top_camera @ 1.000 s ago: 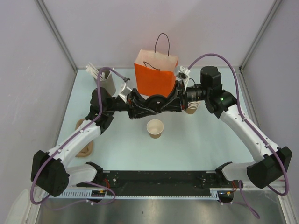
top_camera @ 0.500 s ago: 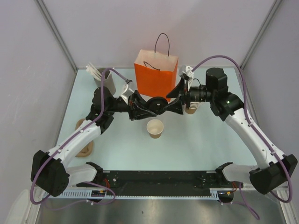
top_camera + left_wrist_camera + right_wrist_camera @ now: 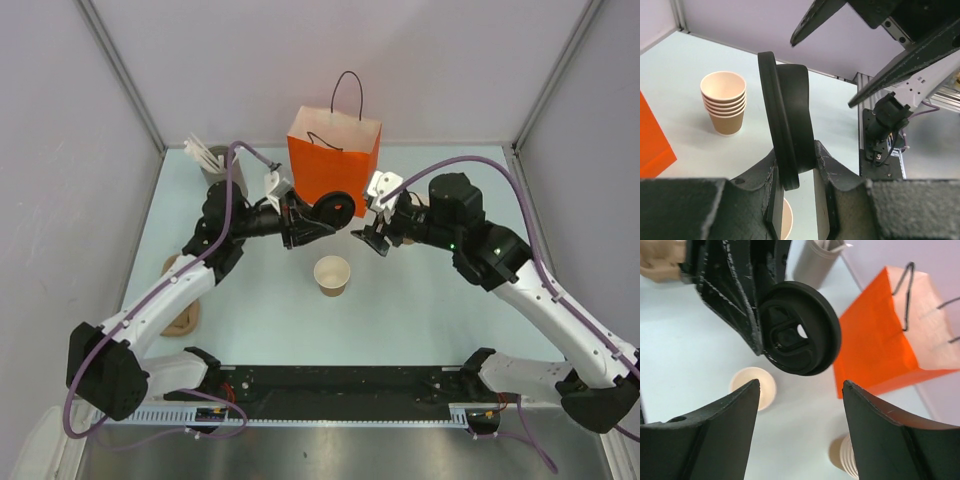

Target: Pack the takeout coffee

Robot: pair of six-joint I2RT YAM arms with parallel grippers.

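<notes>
Two claws are facing off above the table (image 3: 430, 305). The left gripper (image 3: 795, 176) is pinching the black lid (image 3: 785, 117) by its edge, and the right gripper (image 3: 800, 383) is hanging spread wide just beside it, touching nothing. Below, the tan cup (image 3: 332, 274) is standing uncovered, the orange bag (image 3: 335, 165) behind.

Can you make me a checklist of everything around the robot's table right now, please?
Surface: pale blue table, no spills seen.
Job's things: paper cup upright, lidless, mid-table; black lid held on edge in the air; orange bag standing at the back.
Clutter: stack of cups; grey holder with white sticks; brown cardboard piece, partly hidden.
Grippers: left gripper fingers shut on the black lid; right gripper open, empty.
Cables: purple cables loop above the table.
Surroundings: pale walls on three sides.
</notes>
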